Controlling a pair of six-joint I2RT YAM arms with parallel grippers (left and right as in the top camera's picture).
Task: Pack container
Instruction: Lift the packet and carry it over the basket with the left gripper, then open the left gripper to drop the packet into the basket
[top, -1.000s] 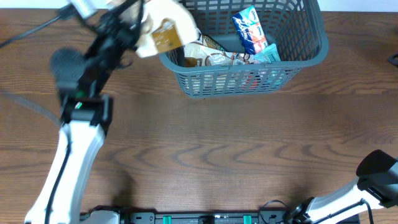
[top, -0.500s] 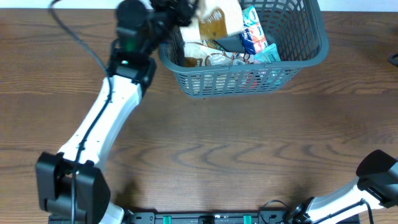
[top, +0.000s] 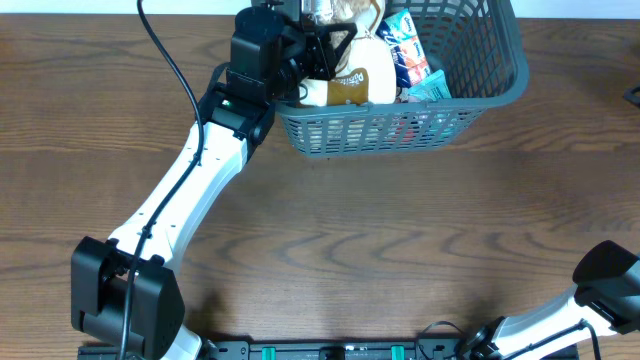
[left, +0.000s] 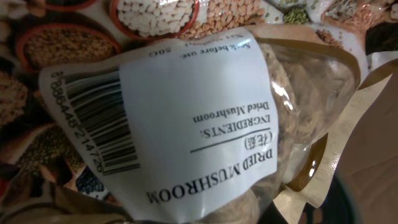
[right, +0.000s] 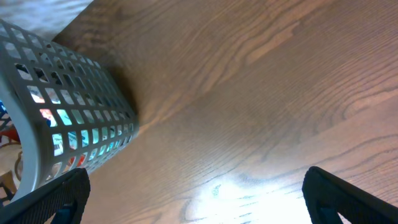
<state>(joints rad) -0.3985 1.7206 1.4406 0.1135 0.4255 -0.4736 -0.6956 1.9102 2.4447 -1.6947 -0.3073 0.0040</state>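
**Overhead view.** The container, a dark grey slotted basket, stands at the far edge of the wooden surface. Its far rim is cut off by the top of the frame.

The left arm reaches diagonally from the near left corner to the basket's left end. There the left jaws, pressed together, pinch a dried mushroom packet, which sits inside the rim near the front wall. This packet fills the left wrist view.

A blue-and-white packet and a teal packet lie to its right within the walls.

Bare wood runs from the basket's near wall to the near edge.

The right arm sits at the near right corner, well apart from the basket. The right jaws are spread wide over bare wood, with the lattice wall at the left of the right wrist view.
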